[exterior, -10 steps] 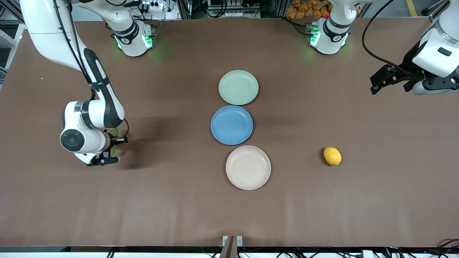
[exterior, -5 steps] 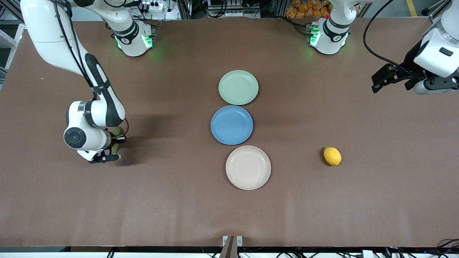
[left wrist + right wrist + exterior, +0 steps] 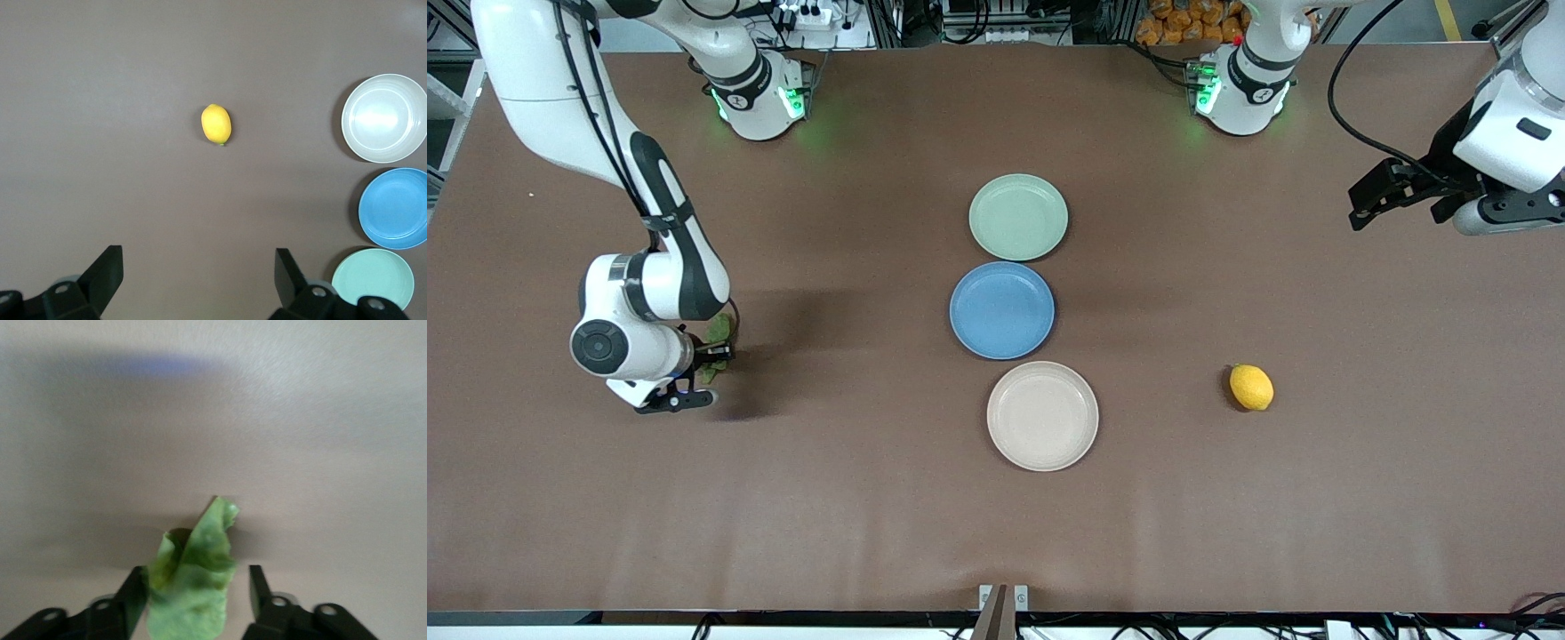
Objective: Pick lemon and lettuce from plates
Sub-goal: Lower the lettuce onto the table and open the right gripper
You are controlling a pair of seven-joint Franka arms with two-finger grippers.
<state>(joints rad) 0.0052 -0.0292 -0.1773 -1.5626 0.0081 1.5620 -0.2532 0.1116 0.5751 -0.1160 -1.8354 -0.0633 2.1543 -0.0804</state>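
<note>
The lettuce [image 3: 717, 332] is a wrinkly green leaf on the bare table at the right arm's end. My right gripper [image 3: 694, 378] is low over it. In the right wrist view the leaf [image 3: 193, 567] stands between the fingers [image 3: 257, 587], touching one with a gap to the other, so the gripper is open. The lemon [image 3: 1251, 388] lies on the table toward the left arm's end, off the plates, and shows in the left wrist view [image 3: 216, 124]. My left gripper [image 3: 1356, 209] is open and empty, high over that end. The pale green plate [image 3: 1018, 217] and beige plate [image 3: 1042, 415] hold nothing.
A blue plate [image 3: 1002, 310] lies between the green and beige plates, in one row at the table's middle. The left wrist view shows the beige [image 3: 385, 118], blue [image 3: 395, 208] and green [image 3: 372, 278] plates beside the lemon.
My right wrist has shifted a little toward the right arm's end of the table, and more of the lettuce now shows beside it. The left arm has barely moved.
</note>
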